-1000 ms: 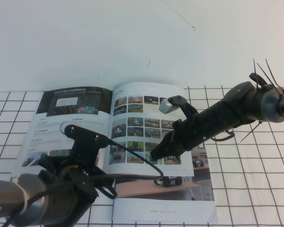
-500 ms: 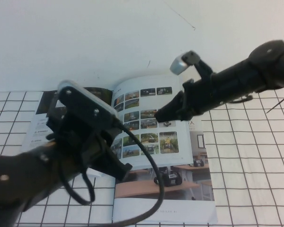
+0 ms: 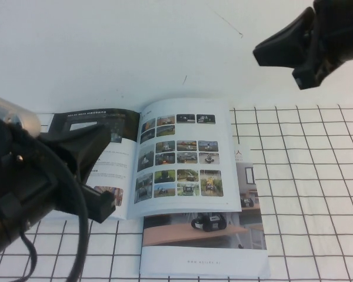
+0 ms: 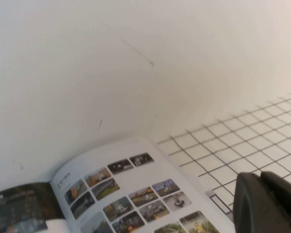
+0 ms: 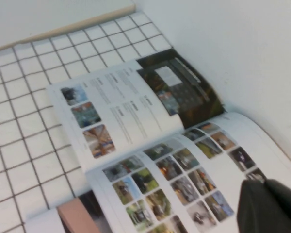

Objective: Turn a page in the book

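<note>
Two grippers raised clear of the table, left gripper (image 3: 76,170) looming low at near left and hiding part of the page (image 3: 106,158), finger state unclear, right gripper (image 3: 282,50) high at far right, likewise unclear, the book (image 3: 185,155) lying open on grid-lined table (image 3: 306,176), overlapping booklet (image 3: 206,247) with wooden-desk cover.

A: Where's the left gripper (image 3: 91,176)?
B: Low at the near left, raised off the table, its arm filling that corner.
A: And the right gripper (image 3: 285,56)?
B: High at the far right, lifted well up, pointing left. Neither touches or holds anything.
</note>
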Motion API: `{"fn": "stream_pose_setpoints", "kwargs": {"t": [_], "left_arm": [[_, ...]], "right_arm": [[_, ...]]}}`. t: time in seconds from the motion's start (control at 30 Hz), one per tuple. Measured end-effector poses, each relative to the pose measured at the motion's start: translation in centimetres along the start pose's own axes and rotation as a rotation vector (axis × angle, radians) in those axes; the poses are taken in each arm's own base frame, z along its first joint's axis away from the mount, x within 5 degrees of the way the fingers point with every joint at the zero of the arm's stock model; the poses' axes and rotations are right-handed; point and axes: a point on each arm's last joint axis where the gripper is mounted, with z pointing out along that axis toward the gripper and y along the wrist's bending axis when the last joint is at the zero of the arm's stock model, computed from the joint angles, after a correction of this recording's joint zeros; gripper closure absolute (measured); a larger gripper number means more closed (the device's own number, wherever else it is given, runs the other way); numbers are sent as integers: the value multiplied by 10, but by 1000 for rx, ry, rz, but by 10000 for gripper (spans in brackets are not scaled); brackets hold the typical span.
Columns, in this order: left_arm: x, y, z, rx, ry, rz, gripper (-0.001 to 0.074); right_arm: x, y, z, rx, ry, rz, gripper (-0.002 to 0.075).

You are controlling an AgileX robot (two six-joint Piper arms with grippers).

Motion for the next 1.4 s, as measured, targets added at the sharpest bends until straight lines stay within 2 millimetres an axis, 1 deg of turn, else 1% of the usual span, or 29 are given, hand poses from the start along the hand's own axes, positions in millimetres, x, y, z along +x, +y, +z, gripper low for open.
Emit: {"fn": "stream_pose_setpoints", "kwargs": {"t": [0.07,0.13,0.23,0.3,0.33,0.4,0.43,0.5,0.67,0.77,0.87,0.97,1.4], "left_arm": [[5,0,2,2,26,-44,738],[5,-4,2,40,32,-40,738],[5,-8,1,83,30,-34,738],[6,-9,2,97,36,-32,738],[6,-9,3,100,39,-31,738],[8,-12,6,127,50,-31,738],[8,-13,6,143,51,-29,738],[9,-17,7,184,58,-37,738],[13,-23,12,246,89,-89,738],[15,-25,14,260,100,-97,738],[15,-25,14,261,100,-99,738],[15,-25,14,261,101,-99,738],[16,-25,16,264,108,-100,738]], "right_arm": [[5,4,-14,83,20,4,726],[11,12,-31,161,27,12,726],[17,34,-66,257,-37,8,726],[29,52,-85,298,-82,7,726],[35,59,-91,312,-97,7,726],[54,77,-103,342,-129,10,726],[64,82,-103,348,-132,19,726],[92,99,-108,369,-152,35,726],[151,131,-107,392,-181,74,726],[183,141,-102,427,-187,53,726],[204,148,-98,456,-193,29,726],[215,153,-96,459,-202,36,726],[237,158,-83,406,-139,77,726]]}}
